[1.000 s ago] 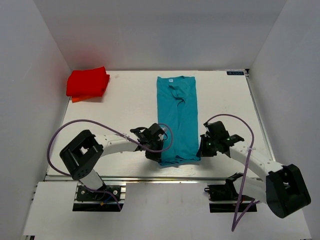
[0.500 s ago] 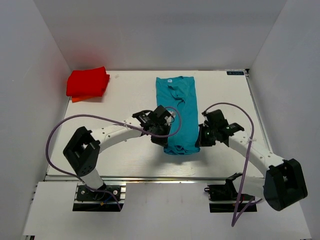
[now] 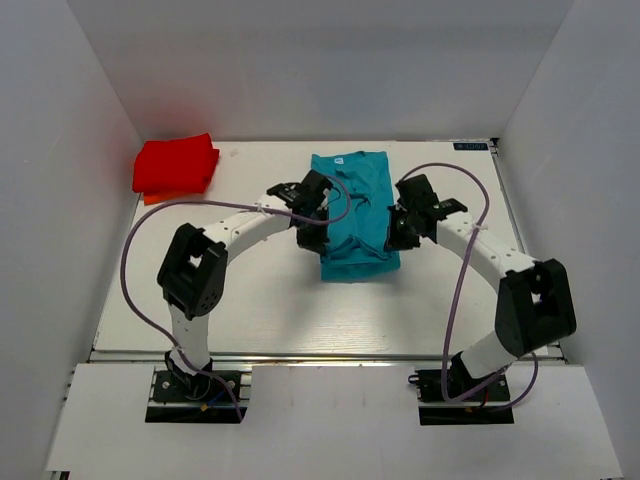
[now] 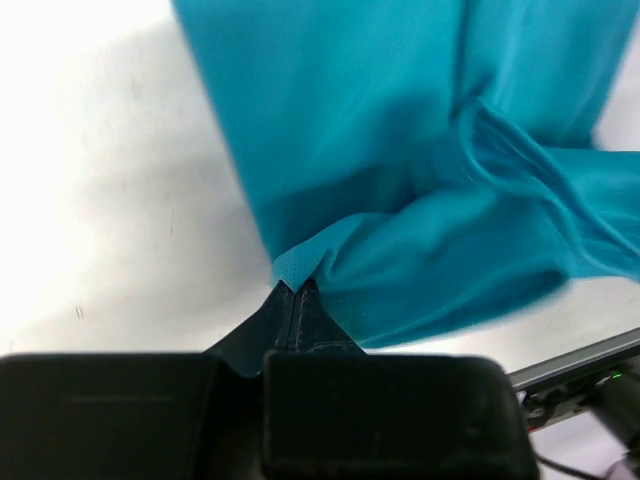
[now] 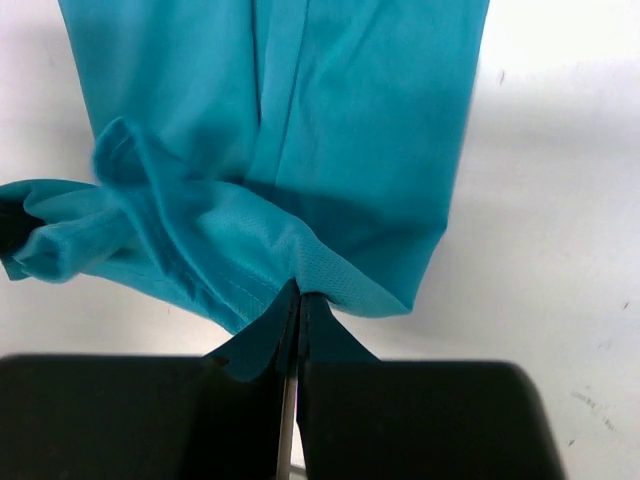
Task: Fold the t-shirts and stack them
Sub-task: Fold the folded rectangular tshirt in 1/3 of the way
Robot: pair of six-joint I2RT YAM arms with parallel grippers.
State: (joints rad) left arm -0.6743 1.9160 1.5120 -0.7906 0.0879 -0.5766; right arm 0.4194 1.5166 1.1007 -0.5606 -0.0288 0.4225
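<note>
The teal t-shirt lies in the middle of the table, collar at the far end, with its near hem lifted and carried back over the body. My left gripper is shut on the hem's left corner. My right gripper is shut on the hem's right corner. Both hold the cloth a little above the table, so the near half hangs in a loose fold. The red t-shirt lies folded at the far left corner, away from both grippers.
White walls close in the table on the left, back and right. A small dark label sits at the far right edge. The arms' cables arc over the near half of the table.
Both grippers have moved away from the near edge toward the collar, carrying the teal shirt's hem with them. The shirt now looks about two-thirds as long. The red shirt has not moved.
</note>
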